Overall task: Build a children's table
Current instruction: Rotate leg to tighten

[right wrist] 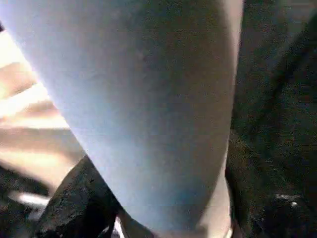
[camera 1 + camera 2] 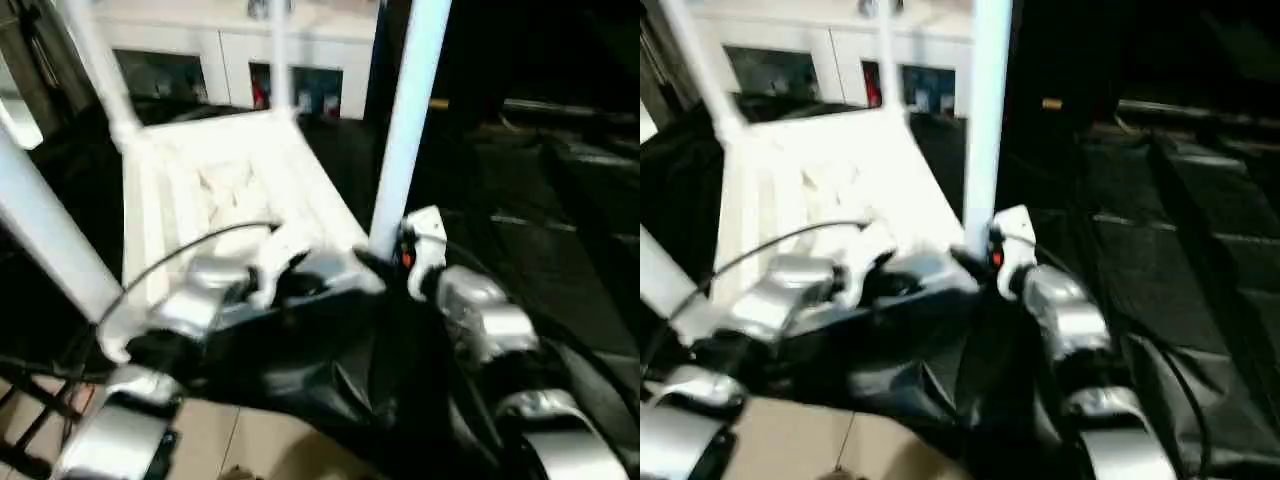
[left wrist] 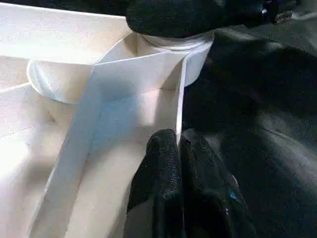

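The children's table lies upside down on black cloth, its ribbed white top (image 2: 230,190) facing up. Legs stand in its corner sockets: a near right leg (image 2: 405,130), a near left leg (image 2: 50,240) and two far legs (image 2: 100,70). My left gripper (image 3: 177,139) is shut on the thin rim wall of the top, close to the near right socket (image 3: 173,47). My right gripper (image 2: 385,262) is closed around the base of the near right leg (image 1: 148,99), with one black finger (image 1: 74,198) pressed against it.
A white cabinet with glass doors (image 2: 300,60) stands behind the table. Black cloth (image 2: 540,230) spreads to the right and toward me. Tan floor (image 2: 260,440) shows at the near edge, with a dark metal frame (image 2: 30,400) at the lower left.
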Robot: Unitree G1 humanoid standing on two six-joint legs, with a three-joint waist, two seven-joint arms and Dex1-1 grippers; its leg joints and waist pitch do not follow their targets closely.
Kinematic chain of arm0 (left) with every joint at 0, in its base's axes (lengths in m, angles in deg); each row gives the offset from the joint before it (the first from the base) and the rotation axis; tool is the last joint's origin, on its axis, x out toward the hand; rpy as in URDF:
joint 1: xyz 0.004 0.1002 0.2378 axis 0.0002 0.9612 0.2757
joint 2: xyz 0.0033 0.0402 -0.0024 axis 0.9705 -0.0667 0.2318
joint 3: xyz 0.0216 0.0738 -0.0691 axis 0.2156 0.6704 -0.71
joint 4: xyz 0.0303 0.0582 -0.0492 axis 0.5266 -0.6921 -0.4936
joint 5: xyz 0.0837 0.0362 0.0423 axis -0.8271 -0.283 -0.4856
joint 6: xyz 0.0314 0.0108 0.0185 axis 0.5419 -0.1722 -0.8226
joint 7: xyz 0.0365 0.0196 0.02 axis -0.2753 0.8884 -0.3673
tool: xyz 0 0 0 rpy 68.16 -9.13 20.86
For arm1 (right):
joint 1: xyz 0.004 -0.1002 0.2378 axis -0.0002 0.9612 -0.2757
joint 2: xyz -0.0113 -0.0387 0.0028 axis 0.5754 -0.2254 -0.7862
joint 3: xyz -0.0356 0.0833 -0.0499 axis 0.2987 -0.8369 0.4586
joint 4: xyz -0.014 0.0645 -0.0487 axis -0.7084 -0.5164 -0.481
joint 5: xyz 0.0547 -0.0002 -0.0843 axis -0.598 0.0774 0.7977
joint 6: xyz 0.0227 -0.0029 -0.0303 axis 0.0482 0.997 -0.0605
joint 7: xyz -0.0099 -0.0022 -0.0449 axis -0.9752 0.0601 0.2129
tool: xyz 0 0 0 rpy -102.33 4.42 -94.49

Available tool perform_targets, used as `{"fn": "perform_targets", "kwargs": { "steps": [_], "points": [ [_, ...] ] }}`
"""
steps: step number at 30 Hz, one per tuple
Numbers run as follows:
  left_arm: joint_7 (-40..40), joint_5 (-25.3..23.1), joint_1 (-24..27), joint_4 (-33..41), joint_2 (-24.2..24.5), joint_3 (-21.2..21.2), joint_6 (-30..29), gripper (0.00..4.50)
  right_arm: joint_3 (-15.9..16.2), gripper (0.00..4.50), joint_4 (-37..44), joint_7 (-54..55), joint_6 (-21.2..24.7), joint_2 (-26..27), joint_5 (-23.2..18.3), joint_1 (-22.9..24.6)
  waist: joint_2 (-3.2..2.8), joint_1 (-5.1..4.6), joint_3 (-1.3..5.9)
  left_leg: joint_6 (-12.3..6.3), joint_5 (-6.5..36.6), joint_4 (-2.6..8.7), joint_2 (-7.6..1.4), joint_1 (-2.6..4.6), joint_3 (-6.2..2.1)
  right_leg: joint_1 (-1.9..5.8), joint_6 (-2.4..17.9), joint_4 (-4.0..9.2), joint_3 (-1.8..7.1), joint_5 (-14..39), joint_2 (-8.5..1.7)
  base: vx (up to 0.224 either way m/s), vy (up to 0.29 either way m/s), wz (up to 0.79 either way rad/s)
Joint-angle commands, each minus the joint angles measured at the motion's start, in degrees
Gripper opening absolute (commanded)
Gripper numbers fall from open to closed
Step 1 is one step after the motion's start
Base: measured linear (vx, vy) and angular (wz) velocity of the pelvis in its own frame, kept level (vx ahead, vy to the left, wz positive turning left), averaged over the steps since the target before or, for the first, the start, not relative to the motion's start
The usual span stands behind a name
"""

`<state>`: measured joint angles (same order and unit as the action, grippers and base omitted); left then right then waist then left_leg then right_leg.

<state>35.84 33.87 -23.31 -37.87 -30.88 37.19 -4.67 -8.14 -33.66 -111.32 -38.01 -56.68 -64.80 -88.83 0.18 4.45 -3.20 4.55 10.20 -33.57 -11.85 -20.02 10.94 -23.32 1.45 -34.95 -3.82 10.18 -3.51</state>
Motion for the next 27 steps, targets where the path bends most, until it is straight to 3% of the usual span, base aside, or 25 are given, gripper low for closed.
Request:
{"fn": "perform_targets", "kwargs": {
  "steps": [1,3,5,10,16,17,18,21,27],
  "points": [
    [-6.2,2.1,-3.8,0.7,-5.2,-1.7,1.2,0.0,5.7,2.6,-2.8,-1.4,0.6,7.5,-0.1,-0.3,0.12,-0.1,3.38,-0.34,15.4,3.91,-0.96,0.62,-1.07,2.11,5.8,6.32,2.42,27.6,-4.51,0.0,0.0,0.0],
    [-5.7,2.0,-3.9,0.8,-5.6,-1.3,1.6,0.0,6.5,2.6,-2.8,-2.8,-0.6,7.9,0.3,-0.5,0.19,-0.05,3.46,-0.95,15.1,3.94,-1.01,0.41,-1.04,2.34,6.5,6.04,2.53,25.5,-4.54,0.0,0.0,0.0],
    [-5.5,1.9,-3.9,0.9,-5.7,-1.1,2.0,0.0,6.7,3.15,-2.5,-4.5,-1.6,7.8,0.3,-0.4,0.18,-0.03,3.54,-1.29,14.4,3.92,-1.05,0.3,-0.98,2.44,7.0,5.79,2.62,23.5,-4.51,0.0,0.0,0.0],
    [1.4,3.0,-1.6,3.8,-3.7,0.3,3.5,0.0,8.4,3.59,0.1,-11.5,-1.0,4.3,0.7,0.7,0.05,0.06,3.65,-2.05,12.7,3.87,-1.09,0.05,-0.86,2.8,8.5,5.27,2.72,19.4,-4.46,0.0,0.0,0.0],
    [10.2,4.8,1.3,7.0,0.1,1.9,5.5,0.0,10.4,3.59,3.7,-21.2,-1.7,-1.5,-0.4,2.1,-0.04,0.15,3.77,-2.79,11.6,3.79,-1.27,0.07,-0.7,2.92,10.0,4.89,2.81,15.8,-4.38,0.0,0.0,0.0],
    [13.0,5.4,2.1,8.2,1.5,2.3,5.5,0.0,10.9,3.59,5.0,-25.0,-1.9,-3.8,-0.9,2.4,0.0,0.42,3.9,-3.05,11.2,3.77,-1.46,-0.02,-0.74,3.28,10.4,4.6,2.72,14.5,-4.37,0.0,0.0,0.0],
    [15.0,5.7,2.6,8.9,2.5,2.6,5.5,0.0,11.1,3.59,6.0,-28.1,-1.8,-5.4,-1.4,2.6,-0.15,0.51,3.73,-3.33,11.2,3.73,-1.56,-0.03,-0.55,2.9,10.8,4.63,2.77,13.9,-4.23,0.0,0.0,0.0],
    [17.6,5.8,3.0,9.3,4.0,2.8,5.6,0.0,10.9,3.59,7.3,-33.0,-1.6,-7.8,-2.1,2.8,-0.22,0.99,3.87,-3.6,10.7,3.62,-1.73,0.16,-0.41,2.75,12.0,4.23,2.82,11.3,-4.17,0.0,0.0,0.0],
    [23.6,5.5,3.8,9.4,7.7,3.6,6.1,0.0,12.5,3.59,9.0,-41.3,-0.2,-12.7,-1.8,3.1,-0.07,1.56,4.07,-3.95,9.3,3.41,-1.65,-0.18,-0.45,3.07,12.3,3.86,2.73,9.7,-4.31,0.0,0.0,0.0]
  ]
}}
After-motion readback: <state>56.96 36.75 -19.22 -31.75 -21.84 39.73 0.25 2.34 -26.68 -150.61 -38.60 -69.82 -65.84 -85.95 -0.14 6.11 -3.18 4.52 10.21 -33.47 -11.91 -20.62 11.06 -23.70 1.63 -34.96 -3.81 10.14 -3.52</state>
